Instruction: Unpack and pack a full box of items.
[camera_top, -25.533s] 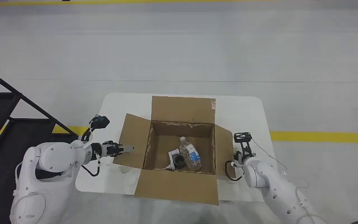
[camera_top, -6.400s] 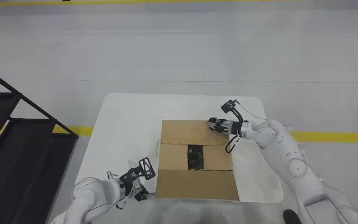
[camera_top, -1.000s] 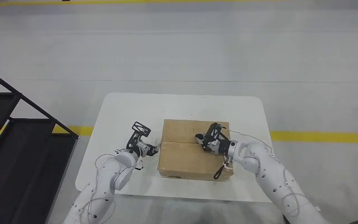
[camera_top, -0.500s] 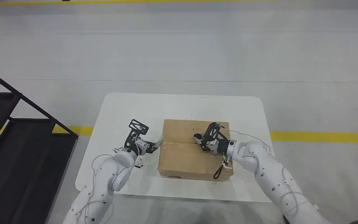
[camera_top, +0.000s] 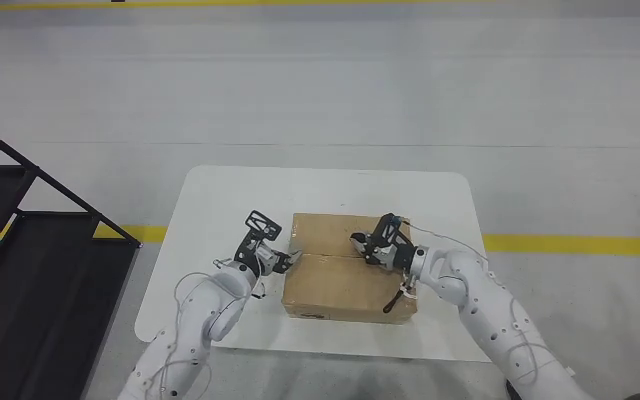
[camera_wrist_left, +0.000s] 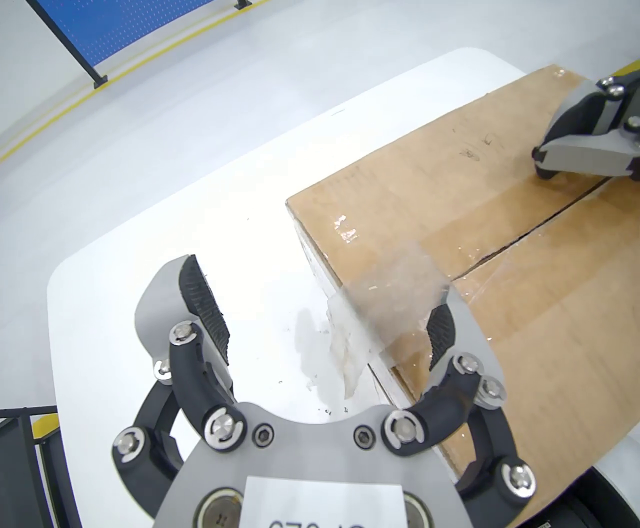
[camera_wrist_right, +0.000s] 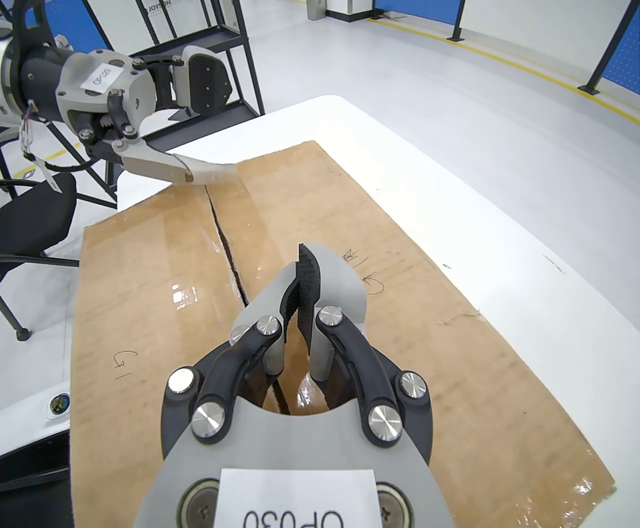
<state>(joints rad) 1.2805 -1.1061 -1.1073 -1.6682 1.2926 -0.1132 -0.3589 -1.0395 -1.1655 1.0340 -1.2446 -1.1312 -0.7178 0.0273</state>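
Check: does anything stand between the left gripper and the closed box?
Only a loose piece of clear tape, stuck to the left gripper and lying over the end edge of the box. Nothing else visible.

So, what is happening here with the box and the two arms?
A cardboard box stands on the white table with its top flaps folded shut; a narrow seam runs between them. The left gripper is open at one end of that seam, and a scrap of clear tape clings to one of its fingers. The right gripper is shut and sits low over the box top, beside the seam.
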